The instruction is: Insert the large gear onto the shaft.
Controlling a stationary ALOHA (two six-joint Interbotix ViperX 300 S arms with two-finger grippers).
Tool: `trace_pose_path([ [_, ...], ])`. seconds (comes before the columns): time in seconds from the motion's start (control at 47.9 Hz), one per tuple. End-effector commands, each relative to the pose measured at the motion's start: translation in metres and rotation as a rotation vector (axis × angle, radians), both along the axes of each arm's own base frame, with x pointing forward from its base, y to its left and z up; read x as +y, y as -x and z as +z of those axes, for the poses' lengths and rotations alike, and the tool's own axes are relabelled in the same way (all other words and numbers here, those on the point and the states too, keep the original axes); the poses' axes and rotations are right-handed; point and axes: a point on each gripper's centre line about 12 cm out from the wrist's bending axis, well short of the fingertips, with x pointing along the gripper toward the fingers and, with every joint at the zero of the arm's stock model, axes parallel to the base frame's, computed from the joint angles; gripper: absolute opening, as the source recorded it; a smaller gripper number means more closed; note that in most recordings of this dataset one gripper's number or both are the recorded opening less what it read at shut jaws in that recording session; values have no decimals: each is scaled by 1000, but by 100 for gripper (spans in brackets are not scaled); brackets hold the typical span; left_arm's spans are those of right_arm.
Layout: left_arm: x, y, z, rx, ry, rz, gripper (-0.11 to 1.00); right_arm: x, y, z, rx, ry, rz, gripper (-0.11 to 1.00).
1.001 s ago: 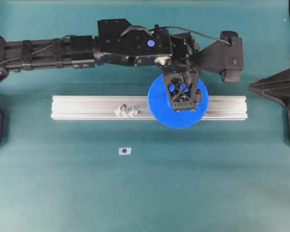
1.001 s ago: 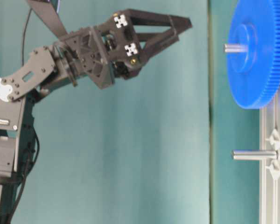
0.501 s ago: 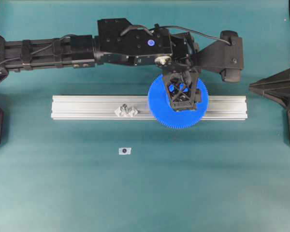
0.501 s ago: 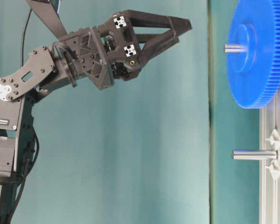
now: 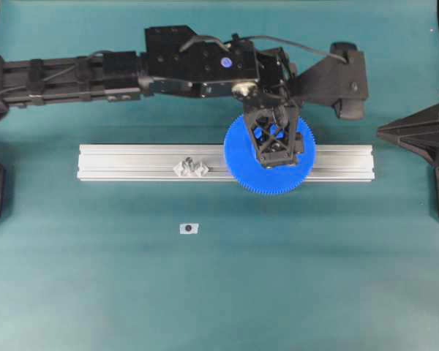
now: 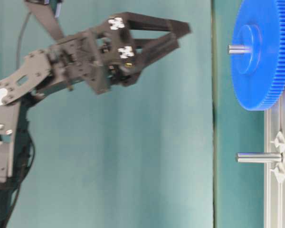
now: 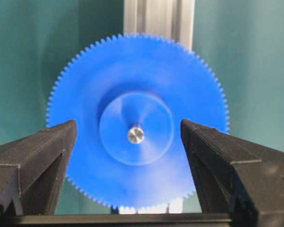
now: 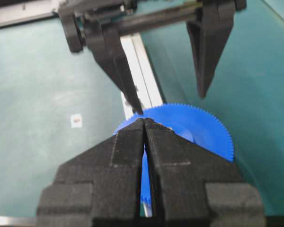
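A teal-covered desk point(image 5: 293, 278) carries a long aluminium rail point(image 5: 132, 162) running from 9 to 3 o'clock. The large gear point(image 5: 241, 157) sits on the rail right of centre, threaded over the shaft point(image 7: 136, 135), whose tip shows through the hub. The left tool point(image 7: 128, 146) hangs above it, spread wide and holding nothing; the right tool point(image 8: 145, 137) hovers above the desk's 3 o'clock edge, pressed closed and empty. Compared with a second ago, the left arm has shifted slightly while the gear stays put.
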Motion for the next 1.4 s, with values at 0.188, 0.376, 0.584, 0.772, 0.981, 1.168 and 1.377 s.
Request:
trace_pose_path([
  [0.188, -4, 8, 43, -89, -8, 0, 85, 0, -2, 3, -7, -7, -2, 8],
  [0.376, -8, 7, 44, -88, 0, 6, 84, -1, -2, 2, -4, -8, -4, 8],
  [0.584, -9, 7, 43, -87, 2, 9, 84, -1, -2, 2, -4, -7, -3, 8],
  [0.772, -10, 7, 43, -87, 3, 8, 84, -1, -1, 3, -7, -7, -3, 8],
  [0.981, -11, 7, 44, -90, 3, 7, 84, -1, -2, 2, -6, -8, -4, 8],
  [1.168, -11, 7, 44, -89, 5, 9, 84, -1, -2, 2, -6, -8, -4, 8],
  [1.377, -11, 6, 43, -88, 6, 11, 84, -1, -2, 2, -6, -7, -3, 8],
])
